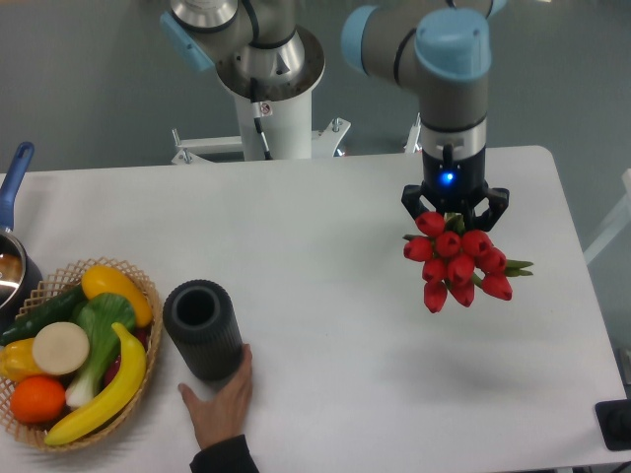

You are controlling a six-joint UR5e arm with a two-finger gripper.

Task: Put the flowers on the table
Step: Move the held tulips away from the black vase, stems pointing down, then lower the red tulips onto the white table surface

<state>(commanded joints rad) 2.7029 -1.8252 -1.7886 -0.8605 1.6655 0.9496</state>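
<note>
The flowers [457, 260], a bunch of red tulips with green leaves, hang over the right half of the white table [325, 236]. My gripper [455, 209] points down at a slight tilt and is shut on the bunch's stems, which the blooms hide. The tulip heads face the camera, and a soft shadow lies on the table below and to the right of them.
A dark grey ribbed cylinder vase [203, 329] stands at the front left. A person's hand [222, 399] reaches in from the front edge and touches its base. A wicker basket [142, 296] of fake vegetables sits at the far left, with a pot [14, 258] behind it.
</note>
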